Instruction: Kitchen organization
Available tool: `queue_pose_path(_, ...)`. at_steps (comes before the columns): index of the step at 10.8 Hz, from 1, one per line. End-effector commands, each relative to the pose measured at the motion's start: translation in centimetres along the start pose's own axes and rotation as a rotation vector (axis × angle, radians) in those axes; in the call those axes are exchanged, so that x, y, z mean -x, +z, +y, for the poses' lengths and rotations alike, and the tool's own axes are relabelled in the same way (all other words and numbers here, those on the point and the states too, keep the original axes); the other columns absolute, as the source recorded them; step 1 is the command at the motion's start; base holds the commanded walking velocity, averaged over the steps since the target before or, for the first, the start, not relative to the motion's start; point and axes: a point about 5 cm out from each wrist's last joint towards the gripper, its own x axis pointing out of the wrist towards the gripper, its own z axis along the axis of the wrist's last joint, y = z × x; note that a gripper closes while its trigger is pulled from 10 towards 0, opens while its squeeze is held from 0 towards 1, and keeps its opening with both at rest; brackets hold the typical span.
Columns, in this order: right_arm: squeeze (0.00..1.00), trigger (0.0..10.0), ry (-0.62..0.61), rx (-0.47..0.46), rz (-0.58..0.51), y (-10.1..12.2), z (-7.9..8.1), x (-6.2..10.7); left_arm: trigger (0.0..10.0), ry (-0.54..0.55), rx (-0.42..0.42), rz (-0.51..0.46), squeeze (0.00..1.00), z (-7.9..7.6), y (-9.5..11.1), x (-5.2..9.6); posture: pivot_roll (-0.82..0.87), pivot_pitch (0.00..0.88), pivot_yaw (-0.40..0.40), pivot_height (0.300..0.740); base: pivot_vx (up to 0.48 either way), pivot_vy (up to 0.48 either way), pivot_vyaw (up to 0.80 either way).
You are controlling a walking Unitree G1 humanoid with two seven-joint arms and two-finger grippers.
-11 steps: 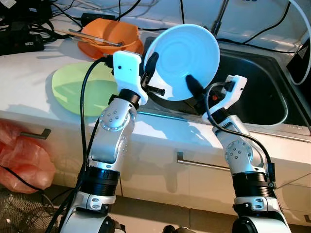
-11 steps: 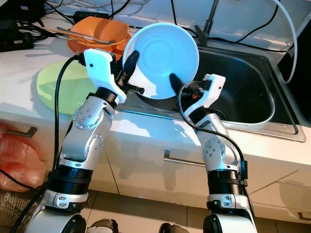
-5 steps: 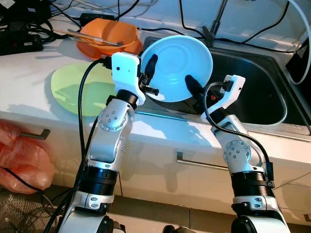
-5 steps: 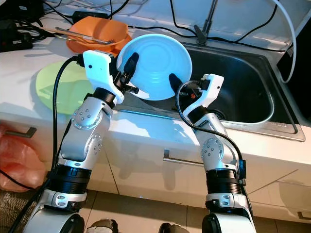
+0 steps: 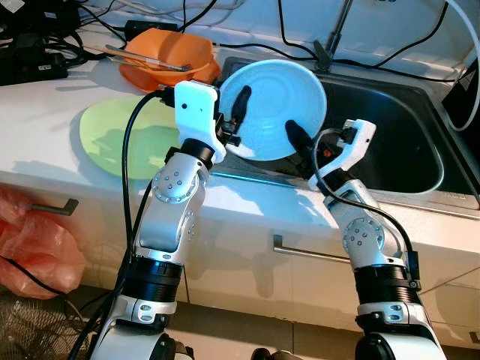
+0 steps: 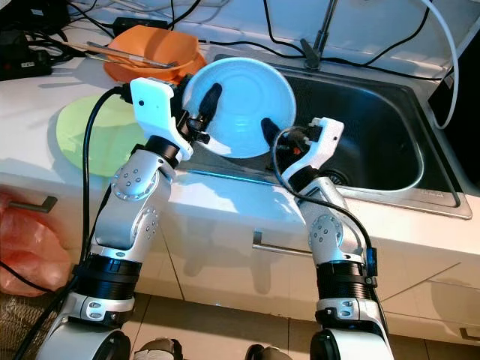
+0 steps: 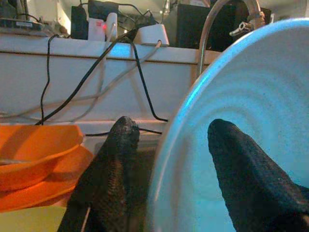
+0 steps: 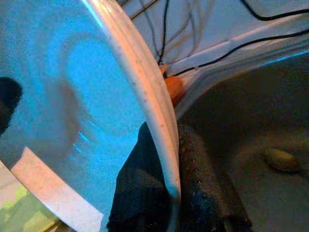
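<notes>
A light blue plate (image 5: pixel 274 105) is held tilted over the left rim of the steel sink (image 5: pixel 397 150). My right gripper (image 5: pixel 298 142) is shut on its lower right edge; in the right wrist view both fingers (image 8: pixel 193 164) pinch the rim. My left gripper (image 5: pixel 238 105) is at the plate's left edge and is open. In the left wrist view one finger (image 7: pixel 116 164) sits behind the rim with a small gap, and the other lies across the plate's face (image 7: pixel 251 106). A pale green plate (image 5: pixel 124 139) lies flat on the white counter to the left.
Stacked orange bowls (image 5: pixel 169 56) holding long utensils sit at the back of the counter, with black cables and a power strip behind them. A faucet (image 5: pixel 337 30) rises behind the sink. A red plastic bag (image 5: pixel 34 240) hangs by the lower cabinet at left.
The blue plate has come down from a more upright, higher pose and now tilts lower and slightly left. My left gripper's front finger has slid further in over the plate's face.
</notes>
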Motion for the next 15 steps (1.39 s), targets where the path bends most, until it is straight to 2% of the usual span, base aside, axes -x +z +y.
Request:
queue_pose_path(1, 0.0, 0.0, -0.009, -0.008, -0.064, 1.3, 0.0, -0.4, 10.0, -0.025, -0.008, -0.004, 1.0, -0.5, 0.0, -0.1, 0.12, 0.096, -0.08, 0.74, 0.0, 0.0, 0.0)
queue_pose_path(3, 0.0, 0.0, -0.09, -0.021, -0.112, 2.0, -0.9, -0.5, 10.0, -0.022, -0.021, 0.003, 1.0, -0.5, 0.0, -0.1, 0.12, 0.095, -0.079, 0.74, 0.0, 0.0, 0.0)
queue_pose_path(4, 0.0, 0.0, -0.168, -0.029, -0.149, 2.5, -1.7, -0.4, 10.0, -0.013, -0.036, 0.016, 0.0, -0.5, -0.2, -0.1, 0.12, 0.095, -0.079, 0.74, 0.0, 0.0, 0.0)
queue_pose_path(7, 0.0, 0.0, -0.323, 0.019, -0.195, 3.2, -3.4, 0.0, 10.0, -0.007, -0.04, 0.018, 0.0, -0.4, -0.3, -0.1, 0.13, 0.096, -0.079, 0.74, 0.0, 0.0, 0.0)
queue_pose_path(8, 0.0, 3.1, -0.407, 0.105, -0.184, 3.2, -4.2, 0.2, 10.0, -0.006, -0.04, 0.019, 0.0, -0.4, -0.3, -0.1, 0.13, 0.094, -0.078, 0.74, 0.0, 0.0, 0.0)
queue_pose_path(9, 0.0, 10.0, -0.441, 0.157, -0.175, 3.2, -4.5, 0.3, 10.0, -0.008, -0.04, 0.02, 0.0, -0.4, -0.3, -0.1, 0.13, 0.093, -0.078, 0.74, 0.0, 0.0, 0.0)
queue_pose_path(12, 0.0, 10.0, -0.484, 0.344, -0.16, 3.1, -4.7, 0.4, 10.0, -0.017, -0.043, 0.022, 0.0, -0.5, -0.3, 0.0, 0.13, 0.089, -0.076, 0.74, 0.0, 0.0, 0.0)
queue_pose_path(13, 0.0, 10.0, -0.469, 0.433, -0.153, 3.1, -4.3, 0.2, 10.0, -0.019, -0.043, 0.022, 0.0, -0.6, -0.3, 0.0, 0.13, 0.089, -0.075, 0.74, 0.0, 0.0, 0.0)
queue_pose_path(14, 0.0, 10.0, -0.452, 0.477, -0.146, 2.9, -4.1, 0.0, 10.0, -0.022, -0.042, 0.025, 0.0, -0.6, -0.4, 0.0, 0.13, 0.088, -0.075, 0.74, 0.0, 0.0, 0.0)
queue_pose_path(15, 0.0, 10.0, -0.424, 0.567, -0.098, 2.0, -3.8, -0.1, 10.0, -0.043, -0.032, 0.061, 0.0, -0.8, -1.0, 0.2, 0.13, 0.091, -0.075, 0.74, 0.0, 0.0, 0.0)
